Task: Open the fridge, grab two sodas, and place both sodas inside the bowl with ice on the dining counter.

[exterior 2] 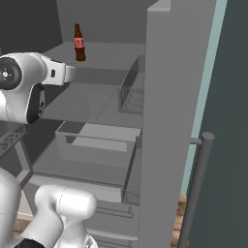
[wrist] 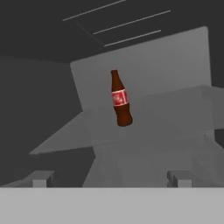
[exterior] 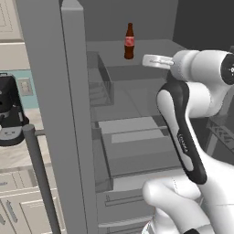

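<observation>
broadly, the fridge (exterior: pixel 137 137) stands open, its grey interior facing the robot. its left door (exterior: pixel 55 114) swings out toward the camera in the left base view, edge-on, with a long vertical bar handle (exterior: pixel 41 183) at the lower left; in the right base view the right door (exterior 2: pixel 169 121) likewise stands open, its bar handle (exterior 2: pixel 196 189) at the lower right. inside, a wide upper shelf (exterior 2: pixel 111 55) runs across the back, with clear door bins (exterior: pixel 98 80) at the side and a pulled-forward drawer (exterior 2: pixel 97 143) below. the white arm (exterior: pixel 183 123) rises in front of the lower interior and bends toward the shelf, crossing part of the drawer in both base views. beyond the left door, a wall counter (exterior: pixel 13 157) with cream cabinets carries a black coffee machine (exterior: pixel 10 112). one soda (exterior: pixel 129 41), a dark-brown bottle with a red label, stands upright and alone on the upper shelf, well back from its front edge. in the hand view the soda (wrist: pixel 120 99) appears tilted, near the middle, with nothing between it and the end effector (wrist: pixel 111 178). the end effector's two fingertips (wrist: pixel 40 179) sit far apart, jaws fully spread and holding nothing, well short of the bottle.
</observation>
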